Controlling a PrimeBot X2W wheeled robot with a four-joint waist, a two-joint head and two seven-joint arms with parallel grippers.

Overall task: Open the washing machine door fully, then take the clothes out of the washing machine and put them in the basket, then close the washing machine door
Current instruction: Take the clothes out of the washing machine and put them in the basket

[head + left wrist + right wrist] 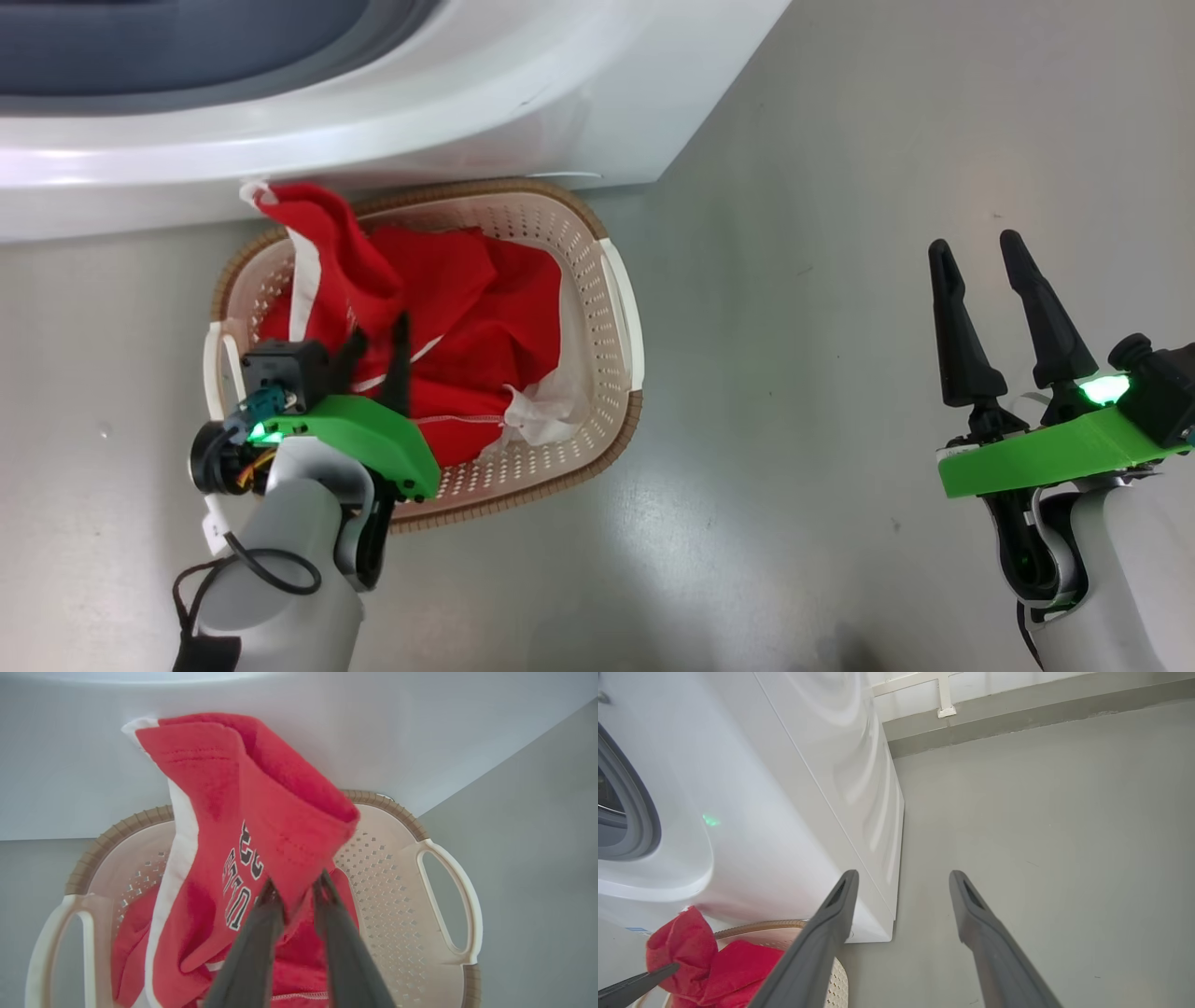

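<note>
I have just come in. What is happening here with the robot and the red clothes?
The robot is moving laundry. Its left gripper hangs over the basket, which stands on the floor right in front of the washing machine. Its fingers flank a fold of the red clothes; whether they pinch it is unclear. The clothes lie in the basket, one part sticking up above the rim. The right gripper is open and empty, over bare floor.
</note>
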